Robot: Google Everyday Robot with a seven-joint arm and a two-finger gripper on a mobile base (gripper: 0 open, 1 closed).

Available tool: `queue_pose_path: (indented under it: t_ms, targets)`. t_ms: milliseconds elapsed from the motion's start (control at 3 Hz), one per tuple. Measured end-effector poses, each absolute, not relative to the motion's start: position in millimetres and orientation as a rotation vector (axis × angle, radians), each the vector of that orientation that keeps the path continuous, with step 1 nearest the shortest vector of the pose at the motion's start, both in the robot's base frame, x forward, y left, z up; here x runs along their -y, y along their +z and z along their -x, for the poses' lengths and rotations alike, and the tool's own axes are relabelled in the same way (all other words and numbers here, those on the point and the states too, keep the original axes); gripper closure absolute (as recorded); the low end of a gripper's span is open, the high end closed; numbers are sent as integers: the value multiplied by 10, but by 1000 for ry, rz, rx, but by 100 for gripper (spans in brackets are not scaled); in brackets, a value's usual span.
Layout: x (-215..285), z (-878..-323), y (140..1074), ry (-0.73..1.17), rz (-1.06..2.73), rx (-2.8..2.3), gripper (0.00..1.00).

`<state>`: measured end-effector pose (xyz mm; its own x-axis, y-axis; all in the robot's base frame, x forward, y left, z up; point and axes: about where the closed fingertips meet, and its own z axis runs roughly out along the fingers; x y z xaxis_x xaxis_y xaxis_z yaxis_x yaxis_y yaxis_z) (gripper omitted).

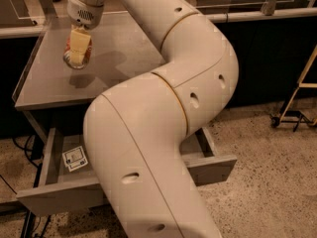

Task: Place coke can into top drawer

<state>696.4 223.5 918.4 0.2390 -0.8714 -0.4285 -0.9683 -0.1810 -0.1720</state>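
My gripper (78, 46) hangs over the left part of the grey counter (124, 48), its pale yellow fingers (79, 38) pointing down and shut on the coke can (75, 58). Only the can's red-orange sides and silver lower end show around the fingers. The can is held above the counter, with its shadow on the surface below it. Under the counter the top drawer (59, 197) stands pulled out, and a small white square tag (75, 158) lies in its left part. My white arm (163, 113) hides most of the drawer's middle.
A raised lip runs along the counter's left edge (29, 66). Speckled floor lies to the right, with a yellowish wheeled frame (297, 103) at the far right. A rail and dark panel stand behind the counter.
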Motion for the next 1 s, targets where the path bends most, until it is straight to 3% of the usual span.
queue_pose_path:
  t_ms: [1000]
  targets:
    - [-2122,-6744,9147,322,2042,-1756,100]
